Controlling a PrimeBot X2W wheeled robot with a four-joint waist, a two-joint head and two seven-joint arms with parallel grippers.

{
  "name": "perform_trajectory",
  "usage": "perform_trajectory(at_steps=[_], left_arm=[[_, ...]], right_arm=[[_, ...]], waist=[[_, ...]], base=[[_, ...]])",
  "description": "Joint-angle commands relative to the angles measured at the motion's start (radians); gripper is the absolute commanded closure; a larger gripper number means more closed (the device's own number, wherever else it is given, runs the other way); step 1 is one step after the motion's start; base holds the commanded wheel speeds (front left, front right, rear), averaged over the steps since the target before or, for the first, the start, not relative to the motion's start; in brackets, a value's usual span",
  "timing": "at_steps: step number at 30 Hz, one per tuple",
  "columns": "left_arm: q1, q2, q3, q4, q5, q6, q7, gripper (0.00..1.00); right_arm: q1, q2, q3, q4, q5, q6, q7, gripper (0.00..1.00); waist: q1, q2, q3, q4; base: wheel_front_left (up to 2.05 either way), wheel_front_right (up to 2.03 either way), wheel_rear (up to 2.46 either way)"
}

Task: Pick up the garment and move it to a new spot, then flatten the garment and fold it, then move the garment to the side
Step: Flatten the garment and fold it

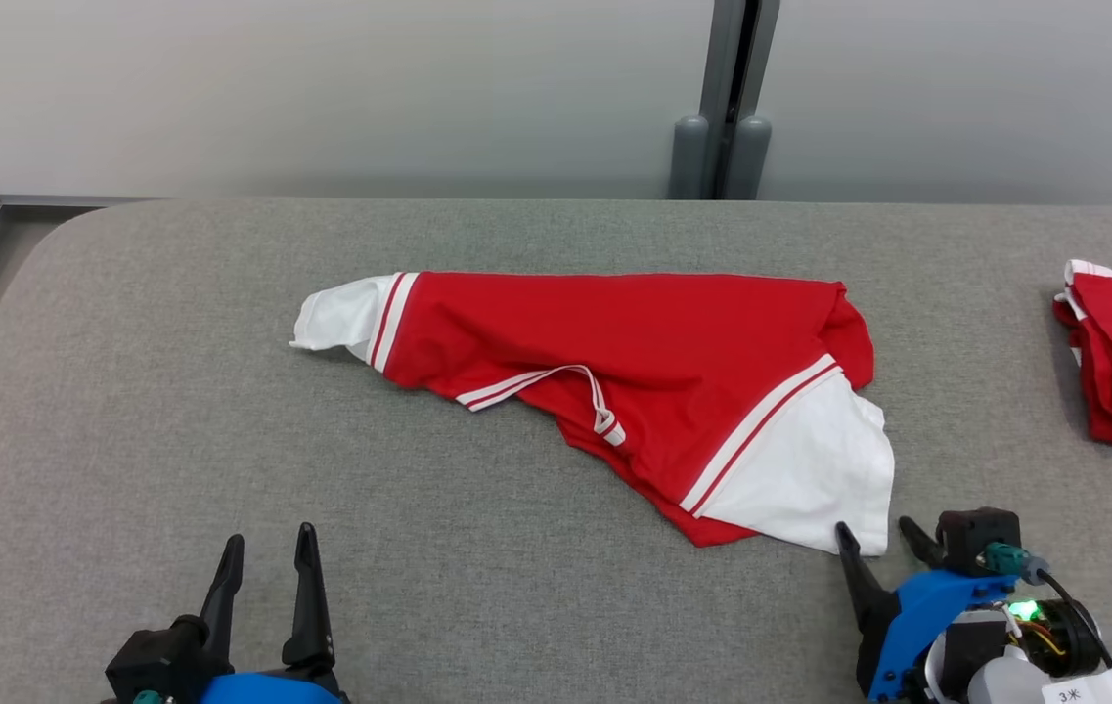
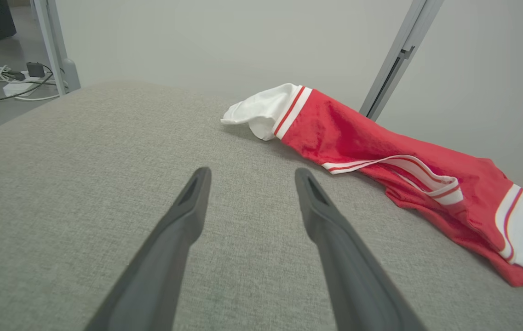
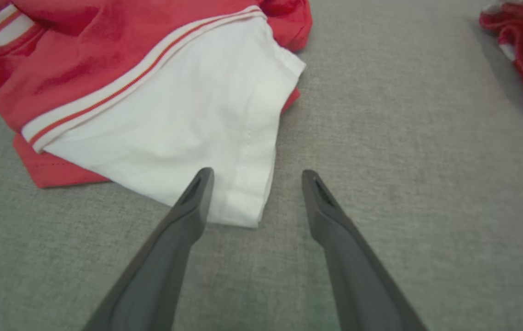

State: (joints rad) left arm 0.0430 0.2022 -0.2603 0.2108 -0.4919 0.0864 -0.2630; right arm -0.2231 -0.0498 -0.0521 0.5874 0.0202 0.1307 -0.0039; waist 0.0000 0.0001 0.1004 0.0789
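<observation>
Garment [image 1: 634,332] ahead of empty, wide-open left gripper [image 1: 271,534] and right gripper [image 1: 873,528]; label [image 1: 1070,695] perhaps "3".

Blue-bodied left end effector [image 1: 271,534] and right end effector [image 1: 875,526], dark tapered fingers [image 1: 309,596]; green light [image 1: 1025,611], white label [image 1: 1082,692].

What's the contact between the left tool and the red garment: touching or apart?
Apart. The left wrist view shows a strip of bare grey surface between the open left tool and the garment.
</observation>
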Motion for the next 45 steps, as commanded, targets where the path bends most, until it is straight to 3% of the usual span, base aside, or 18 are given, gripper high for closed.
perform_trajectory(at_steps=[1,2,3,5,6,14,19,22,27,35,40,41,42,43,45], left_arm=[[-0.016,-0.003,0.006,0.004,0.005,-0.004,-0.002,0.0],[-0.015,-0.004,0.008,0.005,0.006,-0.005,-0.002,0.0],[-0.014,-0.005,0.01,0.006,0.007,-0.004,-0.002,0.0],[-0.009,-0.004,0.016,0.009,0.008,-0.007,-0.002,0.0],[-0.007,-0.005,0.018,0.01,0.008,-0.005,-0.002,0.0],[0.006,-0.011,0.032,0.007,0.017,-0.009,-0.002,0.0],[0.009,-0.014,0.039,0.004,0.019,-0.011,-0.002,0.0],[0.008,-0.017,0.052,-0.002,0.021,-0.011,-0.002,0.0],[0.007,-0.021,0.091,-0.017,0.025,-0.005,-0.002,0.0],[0.023,-0.02,0.155,-0.039,0.028,0.004,-0.002,0.0],[0.045,-0.007,0.212,-0.062,0.03,0.015,-0.002,0.0],[0.05,-0.005,0.223,-0.067,0.031,0.017,-0.002,0.0],[0.055,-0.004,0.23,-0.071,0.032,0.016,-0.002,0.0],[0.058,-0.002,0.236,-0.073,0.033,0.015,-0.002,0.0],[0.062,-0.003,0.242,-0.078,0.037,0.013,-0.002,0.0]], right_arm=[[-0.025,-0.001,0.014,0.043,0.033,0.0,0.002,0.0],[-0.034,-0.002,0.021,0.064,0.043,0.0,-0.004,0.0],[-0.042,-0.002,0.026,0.081,0.053,0.0,-0.009,0.44],[-0.05,-0.001,0.046,0.112,0.087,0.0,-0.025,0.74],[-0.055,0.0,0.059,0.123,0.107,0.0,-0.035,1.0],[-0.08,-0.001,0.185,0.08,0.215,0.0,-0.137,1.0],[-0.069,-0.001,0.297,-0.054,0.24,0.0,-0.147,1.0],[-0.053,-0.001,0.443,-0.24,0.259,0.0,-0.108,1.0],[-0.055,-0.002,0.635,-0.409,0.312,0.0,-0.032,1.0],[-0.119,-0.002,0.856,-0.464,0.382,0.0,-0.005,1.0],[-0.14,-0.002,0.921,-0.419,0.405,0.0,0.0,1.0],[-0.142,-0.002,0.927,-0.408,0.404,0.0,-0.004,0.66],[-0.144,-0.002,0.936,-0.398,0.404,0.0,-0.004,0.09],[-0.144,-0.002,0.941,-0.391,0.407,0.0,-0.006,0.0],[-0.142,-0.002,0.94,-0.382,0.416,0.0,-0.012,0.0]], waist=[[0.0,-0.0001,0.011,0.012],[0.0,-0.0001,0.012,0.014],[0.0,-0.0001,0.013,0.015],[0.0,-0.0001,0.012,0.016],[0.0,-0.0001,0.011,0.015],[0.0,-0.0001,-0.006,-0.01],[0.0,-0.0001,-0.011,-0.022],[0.0,-0.0001,-0.015,-0.026],[0.0,-0.0001,-0.018,-0.012],[0.0,-0.0001,-0.027,0.036],[0.0,-0.0001,-0.034,0.06],[0.0,-0.0001,-0.035,0.062],[0.0,-0.0001,-0.035,0.063],[0.0,-0.0001,-0.035,0.064],[0.0,-0.0001,-0.035,0.061]], base=[[0.0,0.0,0.0],[0.0,0.0,0.0],[0.0,0.0,0.0],[0.0,0.0,0.0],[0.0,0.0,0.0],[0.0,0.0,0.0],[0.0,0.0,0.0],[0.0,0.0,0.0],[0.0,0.0,0.0],[0.0,0.0,0.0],[0.0,0.0,0.0],[0.0,0.0,0.0],[0.0,0.0,0.0],[0.0,0.0,0.0],[0.0,0.0,0.0]])
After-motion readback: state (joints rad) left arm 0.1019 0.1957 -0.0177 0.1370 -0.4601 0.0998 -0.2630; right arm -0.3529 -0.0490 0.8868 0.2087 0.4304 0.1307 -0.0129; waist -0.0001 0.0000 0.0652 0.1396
